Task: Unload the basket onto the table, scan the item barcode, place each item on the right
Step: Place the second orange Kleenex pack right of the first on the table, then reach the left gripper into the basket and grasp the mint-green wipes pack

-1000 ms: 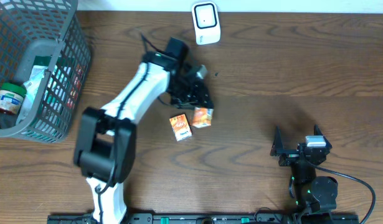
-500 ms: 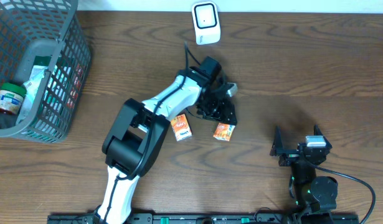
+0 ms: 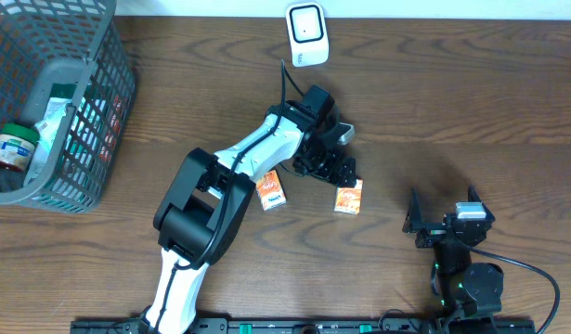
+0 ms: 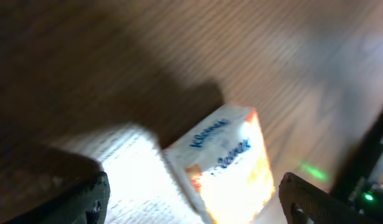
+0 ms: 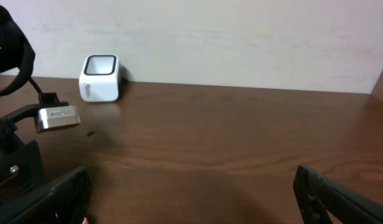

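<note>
Overhead view of a wooden surface (image 3: 471,111) with 2 robot arms. The left arm is reaching across the middle, and its left tool (image 4: 194,194) is hanging just over a small orange and white Kleenex tissue pack (image 3: 349,197). The pack is lying flat on the surface, well apart from the white barcode scanner (image 3: 306,35) standing at the far edge.

In the wrist view the tool's 2 fingers (image 4: 94,199) are standing wide apart. The pack is lying between them with a gap on each side, so nothing is being gripped. A second, similar pack (image 3: 272,189) is lying beside the arm, to its right. The right tool (image 3: 443,225) is sitting near the front right, fingers spread wide and holding nothing. A grey wire basket (image 3: 90,121) of other goods is sitting at the far left.

Likely risks:
- No barcode is showing, so the wrong face may end up presented to the scanner.
- The soft pack may twist or slip if it is pinched off-centre.
- A descending finger may land on the pack and push it away.
- The 2 look-alike packs may be confused.
</note>
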Controlling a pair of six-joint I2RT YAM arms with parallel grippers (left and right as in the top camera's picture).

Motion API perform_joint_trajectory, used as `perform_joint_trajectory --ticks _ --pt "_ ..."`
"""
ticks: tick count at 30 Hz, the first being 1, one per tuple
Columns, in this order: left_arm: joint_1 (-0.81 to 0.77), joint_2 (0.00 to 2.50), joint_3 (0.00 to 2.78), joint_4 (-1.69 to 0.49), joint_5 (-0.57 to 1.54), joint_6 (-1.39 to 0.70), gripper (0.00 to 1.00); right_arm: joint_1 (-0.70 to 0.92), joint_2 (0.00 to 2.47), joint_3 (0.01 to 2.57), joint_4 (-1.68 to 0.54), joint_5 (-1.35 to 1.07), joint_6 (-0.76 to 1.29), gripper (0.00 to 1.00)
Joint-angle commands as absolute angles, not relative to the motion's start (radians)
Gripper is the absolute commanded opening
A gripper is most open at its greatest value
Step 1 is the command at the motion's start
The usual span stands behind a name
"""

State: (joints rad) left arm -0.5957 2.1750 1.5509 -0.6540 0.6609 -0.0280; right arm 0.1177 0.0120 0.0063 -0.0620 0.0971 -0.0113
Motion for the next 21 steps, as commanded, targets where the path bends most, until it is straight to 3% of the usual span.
perform_joint_trajectory --ticks 1,11,17,21 --pt "-0.590 2.077 1.593 -0.657 0.550 -0.055 0.88 0.112 0.007 0.006 -0.065 0.096 -0.016 0.99" --pt "-0.529 1.696 1.604 -0.741 -0.001 -0.247 0.89 0.112 0.007 0.006 -0.065 0.096 -0.016 0.99" --pt "-0.297 1.451 1.609 -0.728 -0.175 -0.290 0.89 0.112 0.007 0.006 -0.065 0.096 -0.016 0.99" --pt "-0.041 1.355 1.609 -0.720 -0.185 -0.376 0.89 0.112 0.007 0.006 -0.065 0.096 -0.016 0.99"
